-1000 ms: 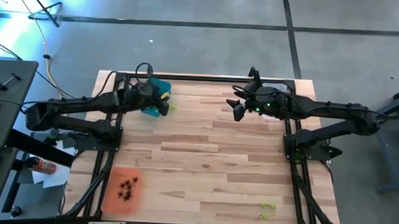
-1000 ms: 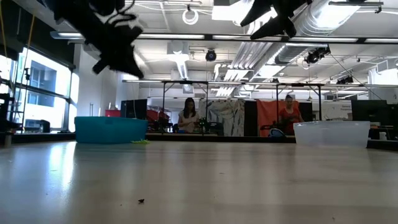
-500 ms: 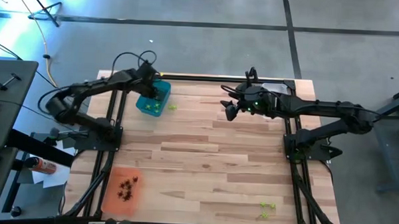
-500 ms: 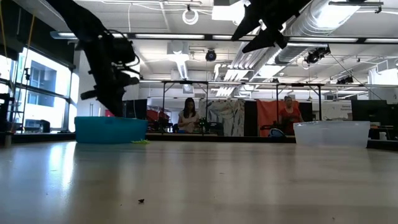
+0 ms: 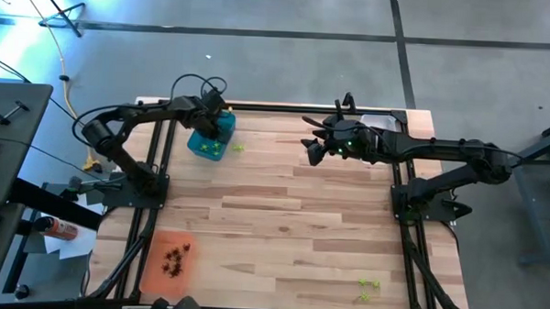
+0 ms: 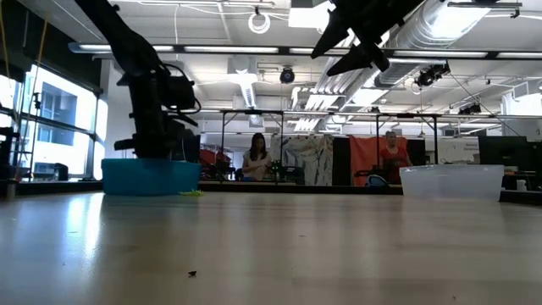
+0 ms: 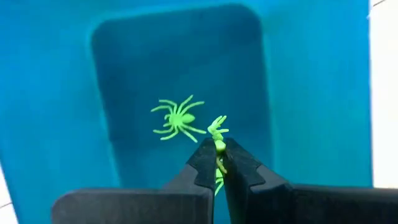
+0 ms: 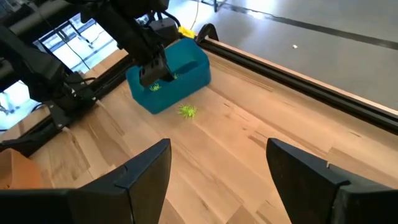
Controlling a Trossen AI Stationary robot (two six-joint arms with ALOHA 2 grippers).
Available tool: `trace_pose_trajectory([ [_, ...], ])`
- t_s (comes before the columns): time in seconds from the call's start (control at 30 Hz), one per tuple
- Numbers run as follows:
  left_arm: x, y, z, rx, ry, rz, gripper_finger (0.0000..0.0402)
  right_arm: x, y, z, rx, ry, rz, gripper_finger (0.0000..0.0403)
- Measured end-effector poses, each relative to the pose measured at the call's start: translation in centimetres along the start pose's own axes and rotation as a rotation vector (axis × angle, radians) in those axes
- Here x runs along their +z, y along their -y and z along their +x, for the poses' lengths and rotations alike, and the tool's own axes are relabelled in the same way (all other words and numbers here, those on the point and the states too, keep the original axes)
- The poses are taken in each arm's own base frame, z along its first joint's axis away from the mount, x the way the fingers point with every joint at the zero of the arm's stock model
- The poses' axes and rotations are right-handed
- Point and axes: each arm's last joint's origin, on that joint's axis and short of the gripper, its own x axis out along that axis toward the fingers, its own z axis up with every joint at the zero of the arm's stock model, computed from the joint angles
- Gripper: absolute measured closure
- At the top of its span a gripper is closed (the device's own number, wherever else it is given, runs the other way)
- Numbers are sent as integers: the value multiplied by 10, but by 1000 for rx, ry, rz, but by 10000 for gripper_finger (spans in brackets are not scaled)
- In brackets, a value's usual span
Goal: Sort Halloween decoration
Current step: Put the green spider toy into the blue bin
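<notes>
Halloween decoration: a lime-green spider [image 7: 217,134] is pinched between the closed fingers of the left gripper [image 7: 219,163], which hangs inside the teal tray [image 5: 211,134]. Beneath the fingertips a second green spider [image 7: 177,117] lies on the tray floor. Right gripper [image 5: 314,148], fingers spread wide and empty, hovers above bare table [image 5: 282,228], well apart from the tray.

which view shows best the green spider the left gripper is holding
The left wrist view: the green spider sits pinched in the left gripper over the teal tray. The right wrist view shows it as a green speck; the high view hides it behind the arm, the low view behind the tray's wall.
</notes>
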Motion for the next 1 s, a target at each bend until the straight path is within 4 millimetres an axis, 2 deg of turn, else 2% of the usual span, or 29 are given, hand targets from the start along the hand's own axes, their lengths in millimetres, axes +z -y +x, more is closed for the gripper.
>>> trace_pose_trajectory([
  [0.37,-1,2,2,-6,-10,30,391,0,0,0,0,1,24,143],
  [0.73,-1,0,-1,28,0,50,318,0,0,0,1,2,24,143],
  [0.87,-1,0,-13,17,40,58,287,0,0,0,1,2,24,143],
  [1.0,7,3,-44,-4,136,94,264,1,-1,0,7,12,12,143],
])
